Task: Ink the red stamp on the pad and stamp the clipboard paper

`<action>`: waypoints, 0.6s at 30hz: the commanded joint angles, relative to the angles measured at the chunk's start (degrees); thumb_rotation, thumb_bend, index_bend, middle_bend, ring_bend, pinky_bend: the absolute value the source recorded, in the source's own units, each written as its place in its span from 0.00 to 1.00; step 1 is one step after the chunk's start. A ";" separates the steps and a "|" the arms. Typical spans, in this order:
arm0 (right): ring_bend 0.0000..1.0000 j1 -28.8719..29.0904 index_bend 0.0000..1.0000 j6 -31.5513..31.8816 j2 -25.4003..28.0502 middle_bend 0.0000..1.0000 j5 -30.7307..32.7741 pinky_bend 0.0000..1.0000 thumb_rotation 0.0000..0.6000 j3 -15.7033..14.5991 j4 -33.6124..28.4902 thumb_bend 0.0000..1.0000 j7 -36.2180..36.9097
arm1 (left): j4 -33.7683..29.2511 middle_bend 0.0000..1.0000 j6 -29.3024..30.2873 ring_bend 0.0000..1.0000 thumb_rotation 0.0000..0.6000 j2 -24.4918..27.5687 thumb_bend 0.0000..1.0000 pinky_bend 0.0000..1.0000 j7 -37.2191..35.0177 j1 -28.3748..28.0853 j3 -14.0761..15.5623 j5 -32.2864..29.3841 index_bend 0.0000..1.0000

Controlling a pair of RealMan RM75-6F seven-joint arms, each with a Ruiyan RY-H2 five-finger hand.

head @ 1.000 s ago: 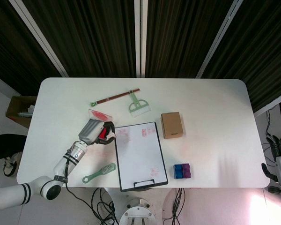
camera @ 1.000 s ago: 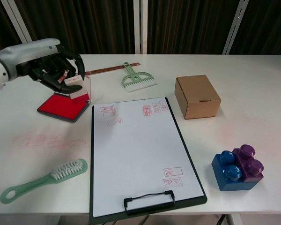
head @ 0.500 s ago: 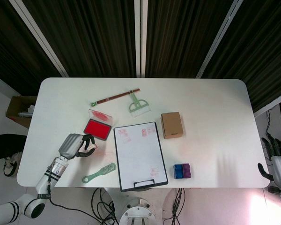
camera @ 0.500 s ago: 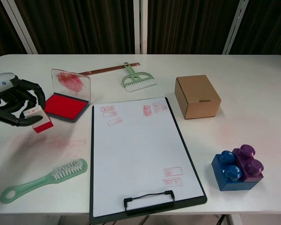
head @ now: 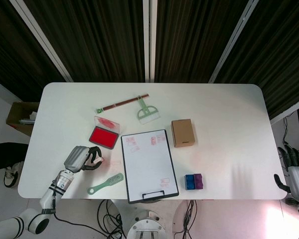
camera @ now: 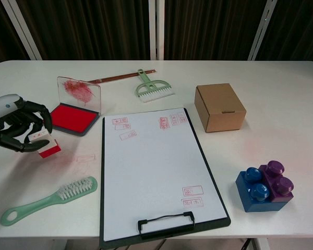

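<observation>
- The left hand [camera: 13, 124] grasped the red stamp [camera: 46, 145] at 7 o'clock from the ink pad [camera: 75, 119].
- The right hand [head: 295, 169] hung beyond the table [head: 229, 114] edge, fingers apart and holding nothing.

Below the curled fingers, a green hairbrush [camera: 48, 201] lies flat on the white table [camera: 281, 99], bristles up. Well apart, far across, a green dustpan brush [camera: 152, 88] rests beside a thin brown-red stick [camera: 120, 77]. Farther still, a cardboard box [camera: 219, 107] stands closed, and blue-and-purple toy blocks [camera: 264, 186] sit joined.
</observation>
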 commanded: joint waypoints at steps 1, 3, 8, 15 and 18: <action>0.00 -0.02 0.00 0.00 0.02 0.00 0.06 0.00 1.00 0.00 0.03 0.29 0.03 | 1.40 0.68 0.43 0.88 1.00 -0.90 0.42 0.94 0.16 0.23 0.05 0.55 0.63; 0.00 -0.07 0.00 0.05 0.03 0.00 0.06 0.00 1.00 -0.02 0.03 0.29 0.08 | 2.37 0.68 0.40 0.88 1.00 -1.46 0.42 0.93 0.22 0.33 0.17 0.74 0.63; 0.00 -0.19 0.00 0.26 0.13 0.00 0.08 0.00 1.00 -0.02 -0.02 0.29 0.12 | 4.57 0.67 0.31 0.88 1.00 -2.56 0.42 0.93 -0.01 0.57 0.30 1.06 0.62; 0.00 -0.17 0.00 0.17 0.15 0.00 0.08 0.00 1.00 -0.08 -0.15 0.29 0.05 | 6.27 0.65 0.05 0.88 1.00 -3.19 0.42 0.93 -0.10 0.73 0.27 1.22 0.59; 0.00 -0.16 0.00 0.19 0.14 0.00 0.05 0.00 1.00 -0.09 -0.18 0.29 -0.03 | 6.67 0.63 0.12 0.88 1.00 -3.31 0.41 0.93 -0.22 0.79 0.25 1.38 0.57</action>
